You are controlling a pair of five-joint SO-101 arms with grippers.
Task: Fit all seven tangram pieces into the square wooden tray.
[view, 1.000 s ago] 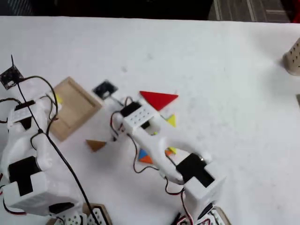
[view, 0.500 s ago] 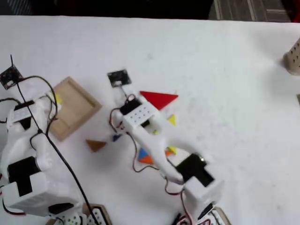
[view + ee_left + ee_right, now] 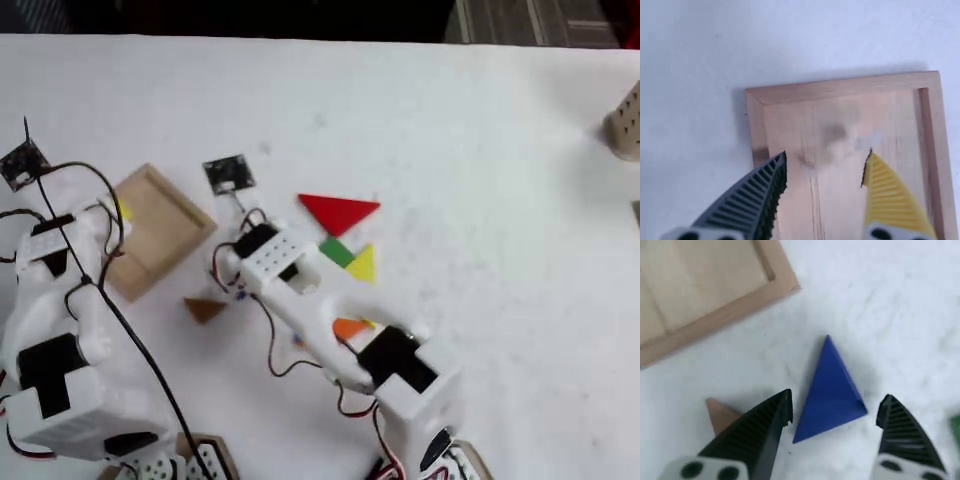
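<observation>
Right fingers point(image 3: 775, 415) spread wide, holding nothing, straddling the blue triangle point(image 3: 830, 387), which lies flat on the counter point(image 3: 900, 300) between the two tips. Its longest edge faces one finger and its square corner pokes toward the other. The long axis runs from between the fingers out ahead of the tips, with the sharp end pointing away, roughly at the tray point(image 3: 725, 312) corner just beyond. A brown triangle point(image 3: 720, 415) sits just outside one finger, close to it and apart from the blue one. Likely step: pre-grasp on the blue piece, nothing lifted yet. The next move calls for dropping lower and closing across the short width; with a corner against one finger and an edge against the other, the piece may twist, so a squarer bite would help, then a short carry ahead into the tray. Left fingers point(image 3: 770, 185) are also apart and hold nothing, hanging over the bare tray floor with a tray corner ahead of the tips. No pieces seen in the tray, so the task looks near its start. Red triangle point(image 3: 338, 212), green piece point(image 3: 336, 251), yellow triangle point(image 3: 362, 264) and orange piece point(image 3: 348, 327) lie loose on the counter, off to the side of the right fingers away from the tray.
</observation>
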